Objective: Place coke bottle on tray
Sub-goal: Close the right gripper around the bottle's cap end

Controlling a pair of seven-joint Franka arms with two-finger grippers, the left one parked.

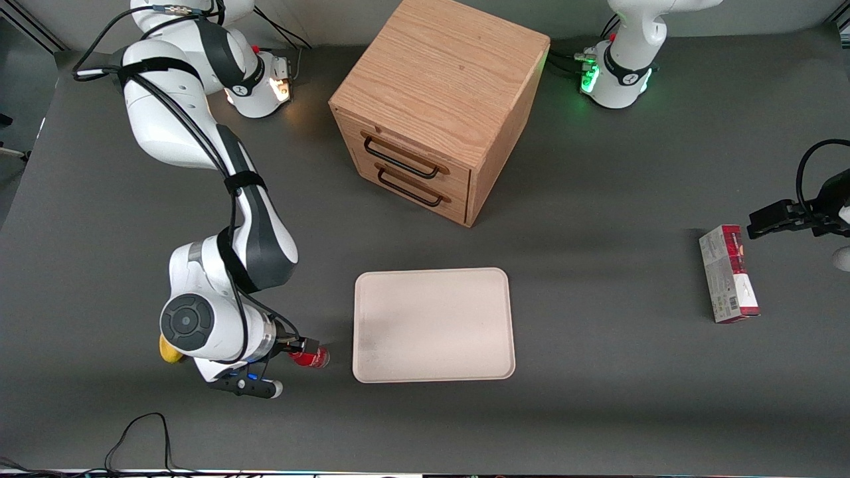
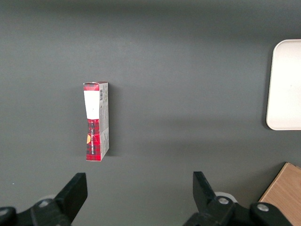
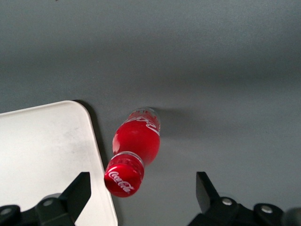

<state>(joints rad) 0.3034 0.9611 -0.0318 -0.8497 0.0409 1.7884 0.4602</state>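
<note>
Nearest the front camera: gripper (image 1: pixel 299 355) on the working arm, well above the table at that arm's end, fingers (image 3: pixel 75 195) spread wide with the coke bottle (image 1: pixel 311 358) in the gap between them, no contact visible. Bottle standing on the grey table (image 1: pixel 597 398), red cap (image 3: pixel 123 178) leaning toward the wrist camera, red label and clear shoulder below it. Not on the tray (image 1: pixel 434 324); just beside one short edge of it, near the rounded corner closest to the front camera, a narrow strip of table between the two. Tray flat, cream-white, low rim, nothing on it, roughly mid-table. Partly hidden under the working arm's wrist, a yellow lemon-like object (image 1: pixel 170 350), beside the gripper and away from the tray. Farther from the front camera than the tray: wooden two-drawer cabinet (image 1: pixel 438 106), set at an angle, both drawers closed, dark handles facing the tray. Well apart, toward the parked arm's end of the table: red-and-grey carton (image 1: pixel 728 273), lying flat, long side running toward the front camera.
</note>
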